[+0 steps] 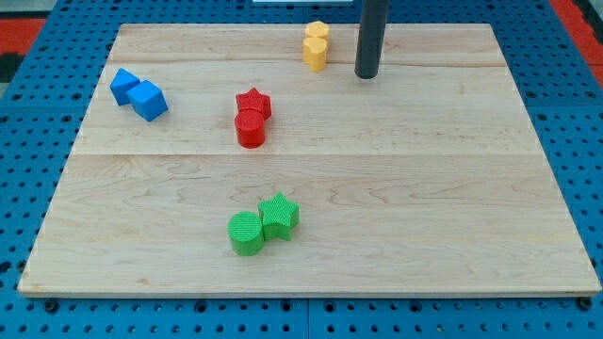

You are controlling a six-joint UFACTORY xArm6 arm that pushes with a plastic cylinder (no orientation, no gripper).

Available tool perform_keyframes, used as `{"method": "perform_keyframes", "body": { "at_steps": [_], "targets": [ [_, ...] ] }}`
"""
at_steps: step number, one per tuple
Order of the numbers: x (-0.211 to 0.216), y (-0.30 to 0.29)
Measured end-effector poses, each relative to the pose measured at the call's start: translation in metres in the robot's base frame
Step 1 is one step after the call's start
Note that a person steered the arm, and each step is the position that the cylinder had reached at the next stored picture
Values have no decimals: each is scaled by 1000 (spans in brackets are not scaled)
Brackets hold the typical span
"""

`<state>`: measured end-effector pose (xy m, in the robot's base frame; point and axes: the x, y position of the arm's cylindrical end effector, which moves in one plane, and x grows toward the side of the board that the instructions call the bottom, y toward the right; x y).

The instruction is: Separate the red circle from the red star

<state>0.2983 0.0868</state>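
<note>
The red star [253, 102] sits on the wooden board, left of centre and toward the view's top. The red circle [251, 129] lies directly below it and touches it. My tip [366, 74] is near the view's top, right of centre. It stands well to the right of and above the red pair, apart from them, and just right of the yellow blocks.
Two yellow blocks [317, 45] touch each other at the top centre. Two blue blocks [138, 93] touch at the upper left. A green circle [247, 233] and a green star [280, 216] touch at the lower centre. The wooden board [452, 207] lies on a blue pegboard.
</note>
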Motion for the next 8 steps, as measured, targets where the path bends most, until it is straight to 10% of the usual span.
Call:
{"method": "perform_keyframes", "body": {
  "at_steps": [2,6,8],
  "targets": [
    [47,0],
    [92,-244],
    [122,-252]
  ]
}}
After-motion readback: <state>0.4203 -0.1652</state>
